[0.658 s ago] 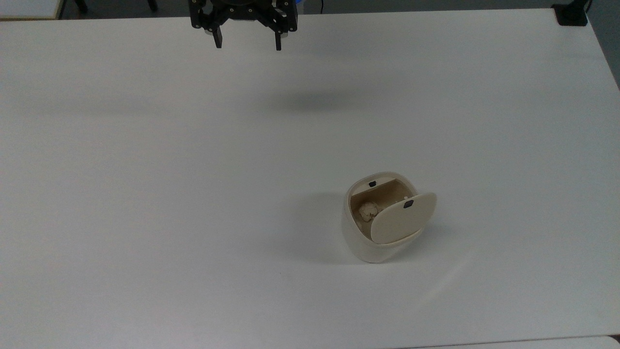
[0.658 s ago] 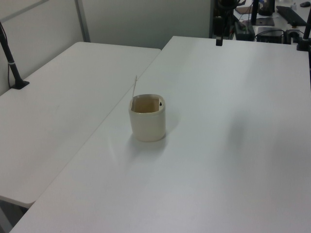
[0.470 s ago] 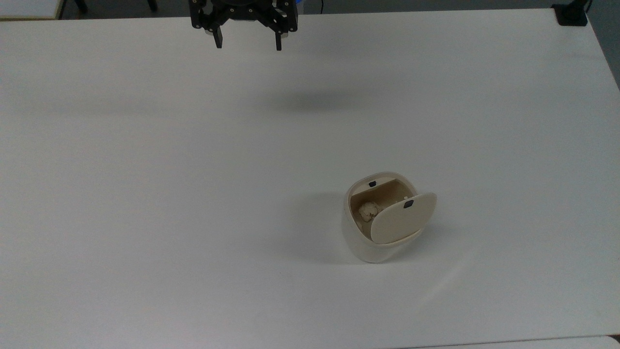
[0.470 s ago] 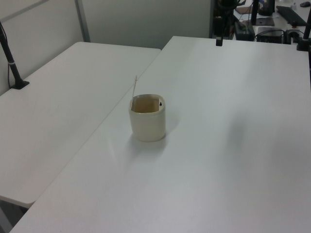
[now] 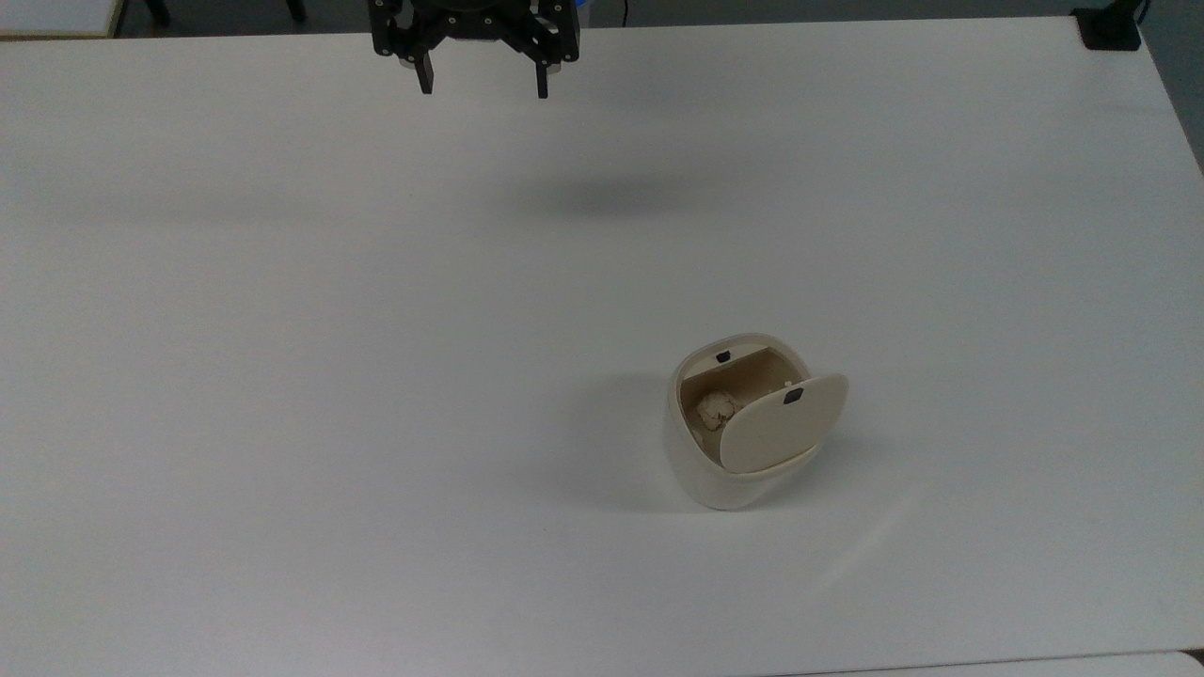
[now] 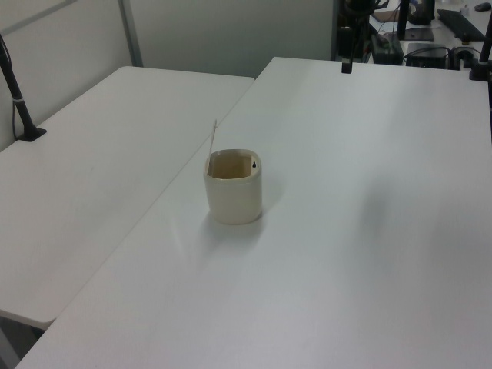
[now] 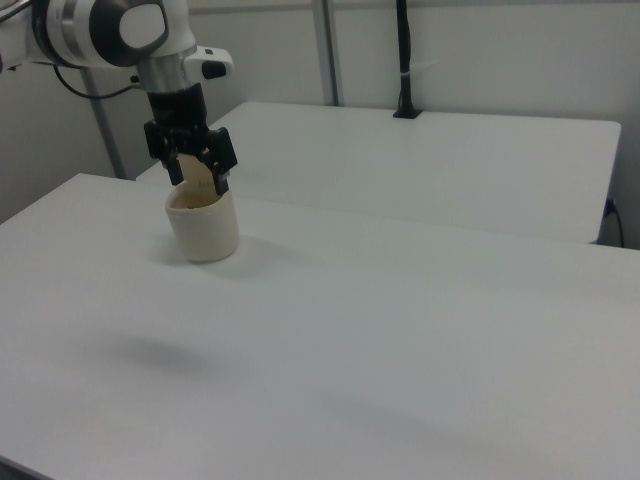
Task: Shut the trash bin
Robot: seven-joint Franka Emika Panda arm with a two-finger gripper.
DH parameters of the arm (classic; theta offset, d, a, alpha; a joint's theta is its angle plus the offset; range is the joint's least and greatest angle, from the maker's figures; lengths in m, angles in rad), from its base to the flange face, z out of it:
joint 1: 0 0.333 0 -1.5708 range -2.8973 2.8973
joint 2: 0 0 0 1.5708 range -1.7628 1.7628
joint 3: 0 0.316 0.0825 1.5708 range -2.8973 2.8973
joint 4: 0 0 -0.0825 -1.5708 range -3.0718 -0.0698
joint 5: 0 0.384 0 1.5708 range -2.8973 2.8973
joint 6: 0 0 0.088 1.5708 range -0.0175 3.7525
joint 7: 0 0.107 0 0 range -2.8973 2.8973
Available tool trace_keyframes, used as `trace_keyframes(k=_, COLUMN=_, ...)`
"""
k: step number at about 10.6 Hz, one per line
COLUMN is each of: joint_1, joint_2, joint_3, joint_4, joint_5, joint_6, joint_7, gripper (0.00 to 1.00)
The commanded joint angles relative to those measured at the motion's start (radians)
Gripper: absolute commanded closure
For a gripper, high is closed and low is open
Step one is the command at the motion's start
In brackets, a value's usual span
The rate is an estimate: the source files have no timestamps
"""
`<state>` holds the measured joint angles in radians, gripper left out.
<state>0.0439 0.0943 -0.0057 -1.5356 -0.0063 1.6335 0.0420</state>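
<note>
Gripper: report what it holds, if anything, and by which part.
Nothing is held. The black two-finger gripper is open and empty, high above the white table, far from the cream-white plastic trash bin, whose beige lid stands open.

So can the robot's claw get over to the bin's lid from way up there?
Probably yes. The gripper hangs open near the table's far edge, well away from the trash bin, and nothing lies between them. The lid stands raised, its face uncovered.

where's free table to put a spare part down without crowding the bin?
Nearly all of the table is bare. Widest patch: the top view's left half, from the bin to the table's left edge. Also free: the strip between bin and open gripper, and the top view's right side. The only occupied spot is the bin, its lid raised.
</note>
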Motion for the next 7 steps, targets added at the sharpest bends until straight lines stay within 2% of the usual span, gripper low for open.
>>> trace_keyframes(k=1, joint_1=0.01, joint_2=-0.019, joint_3=-0.002, joint_4=-0.031, joint_5=-0.02, joint_6=0.003, joint_7=-0.075, gripper=0.14)
trace_keyframes(k=2, joint_1=0.01, joint_2=-0.018, joint_3=-0.002, joint_4=-0.031, joint_5=-0.02, joint_6=0.002, joint_7=-0.156, gripper=0.38)
trace_keyframes(k=3, joint_1=0.013, joint_2=-0.007, joint_3=-0.002, joint_4=-0.026, joint_5=-0.009, joint_6=0.002, joint_7=-0.241, gripper=0.71)
trace_keyframes(k=4, joint_1=0.02, joint_2=-0.001, joint_3=0.0, joint_4=-0.023, joint_5=0.0, joint_6=0.008, joint_7=-0.285, gripper=0.94)
trace_keyframes(k=5, joint_1=0.052, joint_2=0.019, joint_3=0.0, joint_4=-0.021, joint_5=0.027, joint_6=0.041, joint_7=-0.321, gripper=1.0)
trace_keyframes(k=7, joint_1=0.092, joint_2=0.066, joint_3=-0.002, joint_4=-0.02, joint_5=0.08, joint_6=0.22, joint_7=-0.338, gripper=1.0)
